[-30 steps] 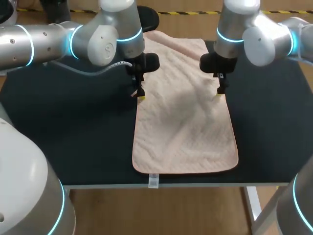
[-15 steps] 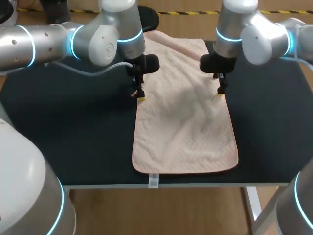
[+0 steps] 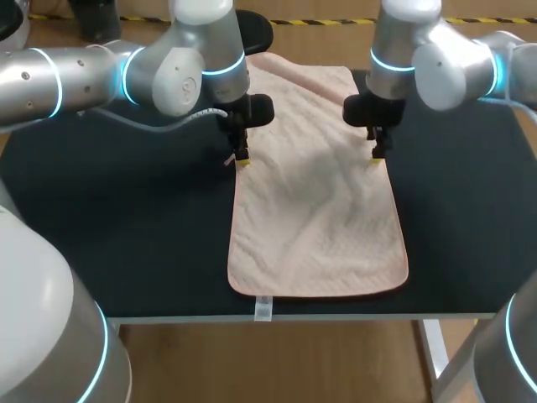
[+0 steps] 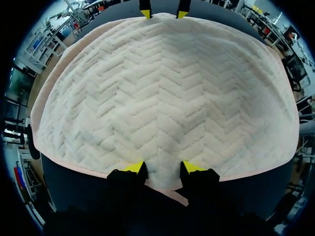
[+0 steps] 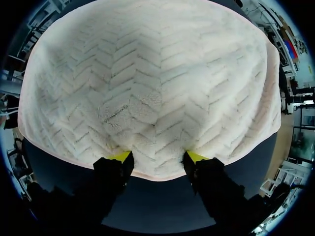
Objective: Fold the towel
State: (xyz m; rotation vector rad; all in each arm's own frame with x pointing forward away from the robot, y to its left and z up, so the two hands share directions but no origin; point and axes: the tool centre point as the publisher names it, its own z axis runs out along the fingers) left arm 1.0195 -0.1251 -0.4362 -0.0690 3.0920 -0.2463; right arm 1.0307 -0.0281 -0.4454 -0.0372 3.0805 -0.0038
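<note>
A pale pink towel [image 3: 315,206] lies lengthwise on the black table [image 3: 126,235], its far end rumpled. My left gripper [image 3: 242,158] stands on the towel's left edge, about midway along it. In the left wrist view a small fold of the towel [image 4: 162,98] is bunched between that gripper's [image 4: 162,169] fingers, which are closing on it. My right gripper [image 3: 377,153] stands on the towel's opposite, right edge. In the right wrist view the towel's hem [image 5: 157,172] lies between the yellow fingertips [image 5: 120,157] of my right gripper [image 5: 157,158], which stand apart and press into the cloth.
A white label [image 3: 263,309] hangs from the towel's near hem over the table's front edge. Bare black table lies to the left and right of the towel. A dark round stool [image 3: 256,29] shows beyond the far edge.
Both grippers have narrowed their fingers on the towel's side edges. The left one has bunched cloth between its tips. Both tips have sunk slightly.
</note>
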